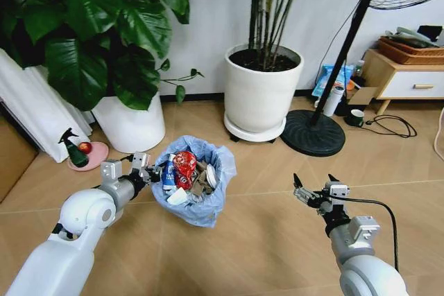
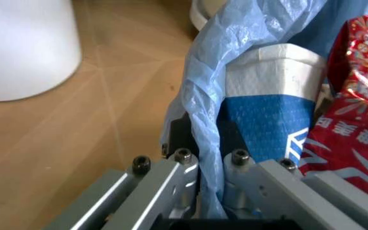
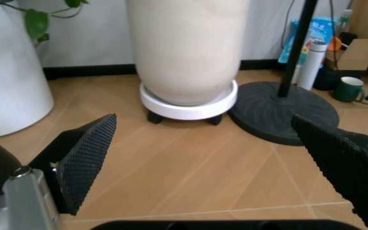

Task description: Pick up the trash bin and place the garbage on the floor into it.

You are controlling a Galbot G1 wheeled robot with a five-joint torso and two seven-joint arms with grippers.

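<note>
The trash bin point(image 1: 196, 199), dark with a wrinkly light-blue bag liner, sits in the middle of the floor point(image 1: 263, 233). Inside it lies garbage: a blue-white paper cup point(image 1: 169, 170), a red wrapper point(image 1: 184, 166) and white paper wads point(image 1: 177, 197). My left gripper point(image 1: 147, 170) is at the bin's left rim, shut on the rim and liner point(image 2: 204, 143); the left wrist view shows the blue-white paper cup point(image 2: 270, 110) and red wrapper point(image 2: 356, 105) just past the pinched plastic. My right gripper point(image 1: 313, 188) hovers open to the right of the bin, its black pads point(image 3: 85, 155) wide apart with nothing between them.
Two large white plant pots point(image 1: 262, 91) point(image 1: 130, 124) stand behind the bin. A black fan base point(image 1: 313, 132) and pole are at back right, with a bottle, a mug point(image 1: 355, 117) and a wooden cabinet point(image 1: 402, 77). A green spray bottle point(image 1: 73, 149) is at left.
</note>
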